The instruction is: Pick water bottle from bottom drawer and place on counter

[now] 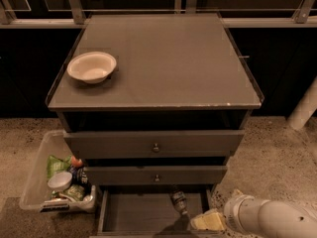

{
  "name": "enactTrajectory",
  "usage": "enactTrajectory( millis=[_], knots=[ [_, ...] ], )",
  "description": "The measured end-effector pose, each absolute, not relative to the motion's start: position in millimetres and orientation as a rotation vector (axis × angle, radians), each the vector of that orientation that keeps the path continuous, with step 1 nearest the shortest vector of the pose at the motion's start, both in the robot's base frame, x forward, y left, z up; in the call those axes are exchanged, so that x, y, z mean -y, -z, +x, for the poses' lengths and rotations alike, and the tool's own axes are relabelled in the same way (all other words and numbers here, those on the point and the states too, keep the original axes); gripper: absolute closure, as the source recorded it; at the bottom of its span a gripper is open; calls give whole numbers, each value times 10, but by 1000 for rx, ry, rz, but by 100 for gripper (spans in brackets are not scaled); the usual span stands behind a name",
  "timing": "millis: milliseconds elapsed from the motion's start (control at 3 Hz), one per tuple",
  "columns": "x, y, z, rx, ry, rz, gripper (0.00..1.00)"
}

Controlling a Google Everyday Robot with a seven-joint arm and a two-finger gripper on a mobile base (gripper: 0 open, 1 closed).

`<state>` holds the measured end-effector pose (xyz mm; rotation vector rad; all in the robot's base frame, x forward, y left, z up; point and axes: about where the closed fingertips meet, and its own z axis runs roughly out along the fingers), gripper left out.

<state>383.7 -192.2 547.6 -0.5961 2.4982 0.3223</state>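
At front right of bottom drawer [138, 214], claw [205, 222] hovers near water bottle [179, 201].

We are looking steeply down from one high viewpoint in front of the cabinet [198, 144], facing its front at middle range, with the whole worktop [173, 63] filling the upper frame and the gripper [205, 221] sitting at the lower right.

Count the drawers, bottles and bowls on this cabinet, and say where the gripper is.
Drawers: 3 (top drawer, middle drawer, bottom drawer)
Water bottle: 1, in the bottom drawer
Bowl: 1, on the counter
Total: 5
Gripper: lower right, by the bottom drawer's front corner
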Motion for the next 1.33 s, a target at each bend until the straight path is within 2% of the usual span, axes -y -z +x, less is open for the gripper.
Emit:
enactTrajectory(
  millis=[667, 1333],
  knots=[
    [2159, -5039, 4400, -2342, -257, -524, 0],
    [2194, -5067, 4540, -2287, -229, -477, 0]
  ],
)
